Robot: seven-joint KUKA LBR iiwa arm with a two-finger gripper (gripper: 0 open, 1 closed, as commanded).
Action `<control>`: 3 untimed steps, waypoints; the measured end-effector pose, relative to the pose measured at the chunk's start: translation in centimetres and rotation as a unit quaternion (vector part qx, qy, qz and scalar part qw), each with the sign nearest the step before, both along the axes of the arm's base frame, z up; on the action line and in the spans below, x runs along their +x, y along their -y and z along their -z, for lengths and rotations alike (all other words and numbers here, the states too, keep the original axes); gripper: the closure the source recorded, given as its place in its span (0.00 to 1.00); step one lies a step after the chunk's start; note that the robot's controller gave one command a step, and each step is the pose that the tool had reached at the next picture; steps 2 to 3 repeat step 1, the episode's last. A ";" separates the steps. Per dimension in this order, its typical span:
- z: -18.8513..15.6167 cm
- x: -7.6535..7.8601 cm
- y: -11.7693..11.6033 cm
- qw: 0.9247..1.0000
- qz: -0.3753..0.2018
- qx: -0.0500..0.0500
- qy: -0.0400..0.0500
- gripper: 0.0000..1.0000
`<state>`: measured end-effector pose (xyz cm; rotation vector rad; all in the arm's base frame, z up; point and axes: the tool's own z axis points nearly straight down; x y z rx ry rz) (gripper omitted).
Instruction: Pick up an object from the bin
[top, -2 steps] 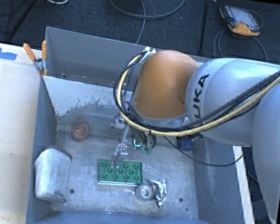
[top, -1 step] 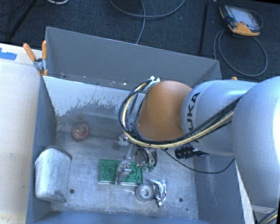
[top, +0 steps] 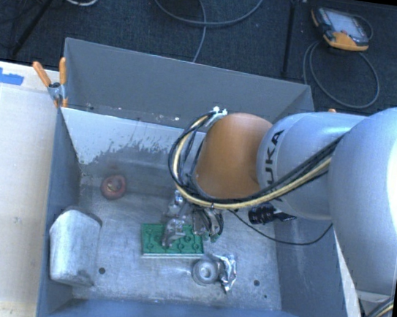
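The gripper [top: 173,230] is seen low in the middle of the bin [top: 158,85], beneath the orange wrist cover [top: 228,155]. It is set on or just above a flat green studded plate [top: 187,247]. Whether it is open or closed cannot be told, so nothing can be said to be gripped.

The plate lies flat on the bin floor, and this is judged the chief risk. So thin a piece offers little edge to be caught, so it may be pushed along the floor, or tipped up and dropped, rather than lifted.

Just beside the plate's near corner a silver ring [top: 204,271] and a crumpled silvery piece [top: 227,270] are found. These could be knocked or snagged if the plate is dragged that way.

A reddish-brown round thing [top: 113,186] and a pale grey bundle [top: 73,246] lie well apart, toward the view's left, and are judged unlikely to be disturbed.
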<state>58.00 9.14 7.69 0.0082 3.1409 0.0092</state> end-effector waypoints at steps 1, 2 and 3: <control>-14.0 0.8 0.7 1.000 0.015 -0.002 0.004 1.00; -14.0 0.8 0.7 1.000 0.015 -0.002 0.004 1.00; -14.0 0.8 0.7 1.000 0.015 -0.002 0.004 1.00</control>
